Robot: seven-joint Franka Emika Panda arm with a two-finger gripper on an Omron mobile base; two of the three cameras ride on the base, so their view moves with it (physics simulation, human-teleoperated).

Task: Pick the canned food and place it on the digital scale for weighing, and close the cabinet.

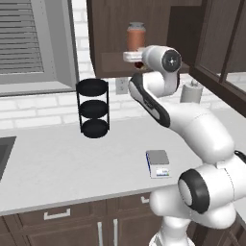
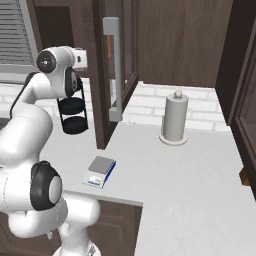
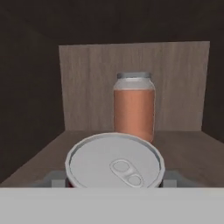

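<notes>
The canned food (image 3: 114, 164) shows its pale silvery top with a pull tab, low in the hand view, on the shelf of the open cabinet (image 1: 108, 45). My gripper (image 3: 114, 180) is shut on the can, with a grey finger (image 3: 54, 178) pressed to each side. From the left base view the gripper (image 1: 133, 57) reaches into the cabinet with the dark red can (image 1: 138, 64) under it. The glass-panelled door (image 2: 131, 60) with its long silver handle (image 2: 112, 65) stands open. On the counter sits the digital scale (image 1: 157, 162), also in the right base view (image 2: 101, 171).
A taller orange-brown jar (image 3: 134, 107) with a grey lid stands just behind the can on the shelf. A black three-tier stand (image 1: 92, 108) and a paper towel roll (image 2: 175, 120) stand at the back of the counter. A sink (image 1: 4, 153) lies at far left.
</notes>
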